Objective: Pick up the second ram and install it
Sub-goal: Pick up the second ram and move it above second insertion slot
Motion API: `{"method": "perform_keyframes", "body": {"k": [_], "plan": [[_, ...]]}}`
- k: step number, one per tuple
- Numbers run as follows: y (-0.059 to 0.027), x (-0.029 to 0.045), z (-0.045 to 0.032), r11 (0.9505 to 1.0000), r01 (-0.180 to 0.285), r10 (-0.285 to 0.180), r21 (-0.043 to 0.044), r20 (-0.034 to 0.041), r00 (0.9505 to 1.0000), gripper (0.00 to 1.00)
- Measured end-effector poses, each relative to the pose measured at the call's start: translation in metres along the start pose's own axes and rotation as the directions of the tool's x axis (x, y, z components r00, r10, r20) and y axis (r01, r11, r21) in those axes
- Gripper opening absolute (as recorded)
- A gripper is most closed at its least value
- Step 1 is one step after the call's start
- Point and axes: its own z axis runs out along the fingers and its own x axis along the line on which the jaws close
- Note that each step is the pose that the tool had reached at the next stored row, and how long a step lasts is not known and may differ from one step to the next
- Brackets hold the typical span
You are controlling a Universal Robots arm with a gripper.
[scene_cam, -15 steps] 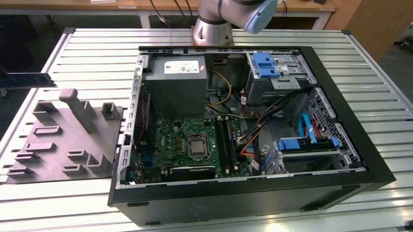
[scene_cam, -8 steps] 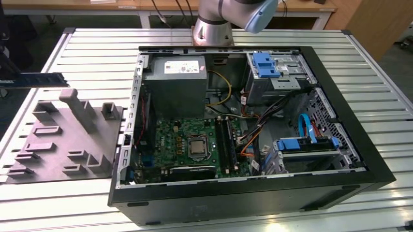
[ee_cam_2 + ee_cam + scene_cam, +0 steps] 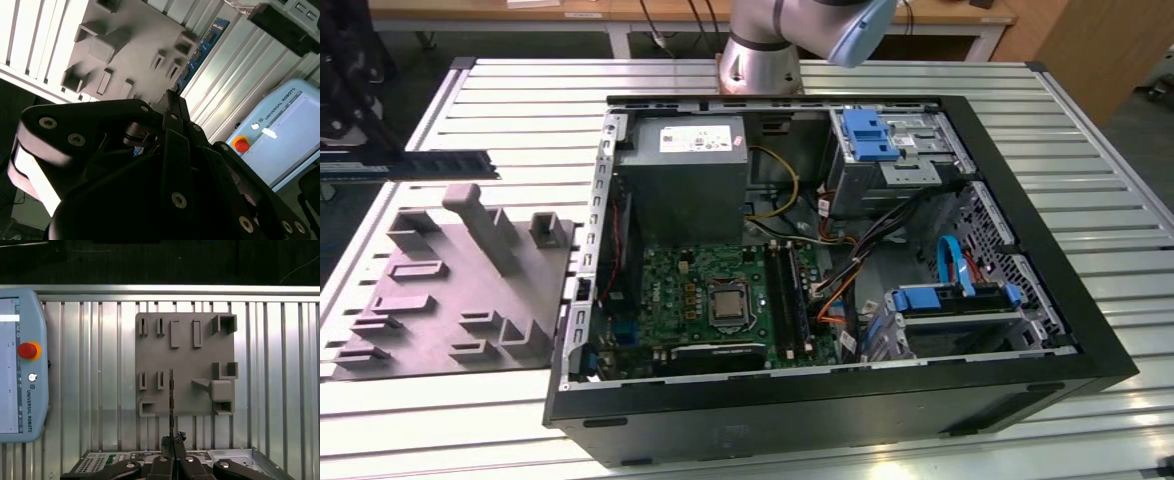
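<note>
The hand [image 3: 172, 441] grips the second ram [image 3: 171, 392] (seen edge-on) near the gray fixture plate [image 3: 185, 360]

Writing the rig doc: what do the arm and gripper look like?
The arm is a silver metal tube with a pale blue joint cap. The gripper is matte black: flat linked plates joined by silver bolts, narrowing to slim black fingers.
</note>
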Motion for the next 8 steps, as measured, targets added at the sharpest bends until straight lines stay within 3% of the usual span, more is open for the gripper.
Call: {"method": "perform_keyframes", "body": {"k": [8], "plan": [[-0.032, -0.0001, -0.0003, 1.0, 0.0, 0.0, -0.0032, 0.0, 1.0, 0.11]]}}
